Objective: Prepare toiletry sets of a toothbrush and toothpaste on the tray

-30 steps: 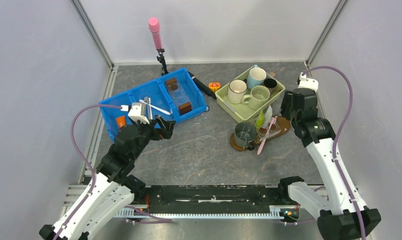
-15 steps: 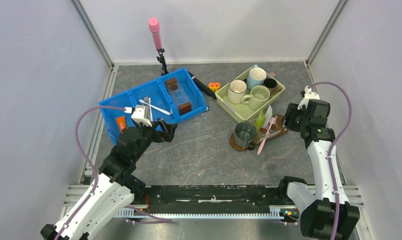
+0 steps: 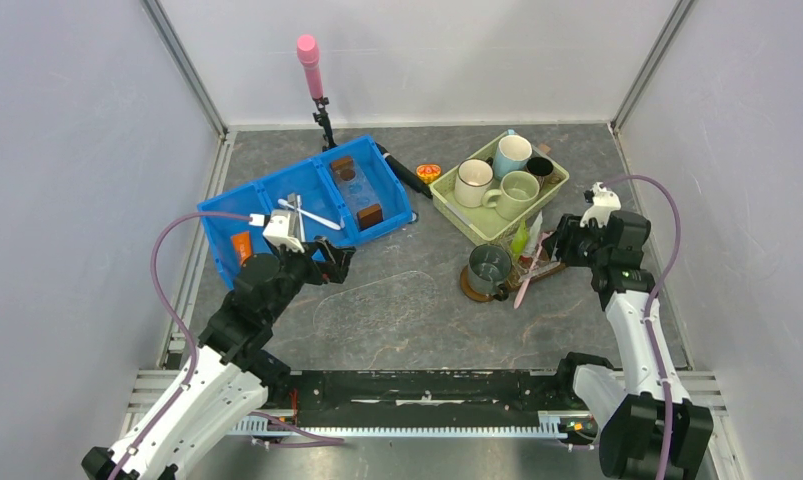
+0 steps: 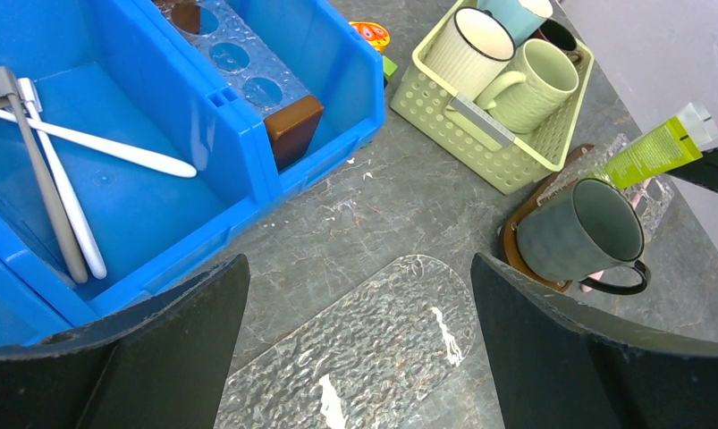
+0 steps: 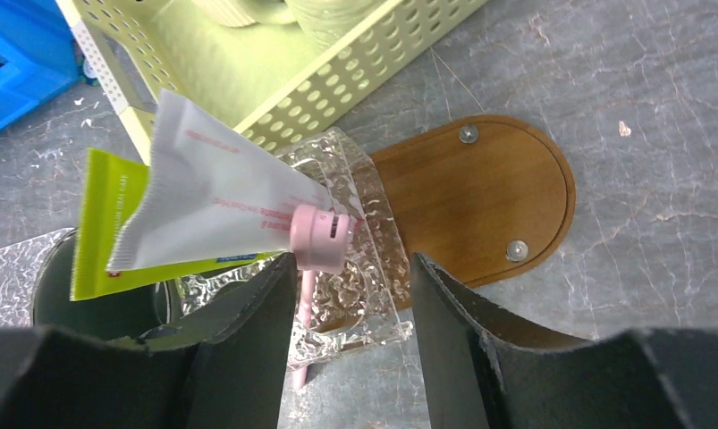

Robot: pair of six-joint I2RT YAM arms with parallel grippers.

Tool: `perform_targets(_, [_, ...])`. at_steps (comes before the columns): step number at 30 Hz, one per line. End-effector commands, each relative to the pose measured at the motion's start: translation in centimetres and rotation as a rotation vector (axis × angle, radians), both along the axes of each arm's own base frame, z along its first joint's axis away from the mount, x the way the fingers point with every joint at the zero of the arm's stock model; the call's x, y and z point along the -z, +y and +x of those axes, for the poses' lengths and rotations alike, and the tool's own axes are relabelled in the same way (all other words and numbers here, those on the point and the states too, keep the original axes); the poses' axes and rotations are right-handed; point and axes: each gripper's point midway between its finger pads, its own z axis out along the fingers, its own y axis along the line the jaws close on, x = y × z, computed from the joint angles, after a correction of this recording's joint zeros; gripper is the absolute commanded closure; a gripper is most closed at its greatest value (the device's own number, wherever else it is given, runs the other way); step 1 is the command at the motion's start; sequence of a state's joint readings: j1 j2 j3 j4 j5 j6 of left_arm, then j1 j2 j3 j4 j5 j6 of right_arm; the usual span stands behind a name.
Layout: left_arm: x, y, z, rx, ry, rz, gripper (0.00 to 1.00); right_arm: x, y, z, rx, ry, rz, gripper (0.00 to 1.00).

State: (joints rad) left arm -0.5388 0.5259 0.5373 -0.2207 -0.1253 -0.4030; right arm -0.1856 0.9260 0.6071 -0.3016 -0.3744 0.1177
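The most free room is in the middle of the table [image 3: 497, 335], between the blue bin [image 4: 342, 80] on the left and the tray [image 5: 480, 197] on the right. Only a clear textured oblong plate [image 4: 364, 344] lies flat there. Your left gripper [image 4: 357, 264] hangs above this plate, just beside the near right edge of the bin, with its jaws spread fully and nothing in them.

On the right you have less room. The far side of the tray is just beside the pale green basket [image 3: 457, 215], and your right arm [image 3: 632, 310] stands between the tray and the right wall. The right gripper [image 5: 350, 264] is over the tray with its jaws apart, gripping nothing. One end of a pink toothbrush is just at the tip of one finger.

The rounded right end of the tray is bare. Its left part carries a grey-green mug [image 4: 578, 232] and a clear textured holder [image 5: 364, 295]. A white tube and a green tube [image 5: 100, 232] rest at the holder, but whether they stand inside it cannot be told. The pink toothbrush [image 3: 526, 275] lies across it, past the near edge of the tray.

The basket holds a cream mug [image 4: 467, 49], a pale green mug [image 4: 538, 80], a light blue mug [image 3: 512, 155] and a small dark cup [image 3: 540, 168]. One bin compartment holds two white toothbrushes [image 4: 96, 152] and a grey one [image 4: 38, 179].
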Motion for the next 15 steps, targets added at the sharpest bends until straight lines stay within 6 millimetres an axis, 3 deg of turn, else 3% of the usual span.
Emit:
perform_targets(1, [-1.1, -0.1, 0.5, 0.009, -0.059, 0.018, 0.0, -2.1, 0.6, 0.9, -0.061, -0.103, -0.004, 0.44])
perform_targets(15, [-0.9, 0.1, 0.7, 0.001, -0.055, 0.029, 0.0, -1.5, 1.3, 1.8, -0.073, -0.114, 0.05, 0.49])
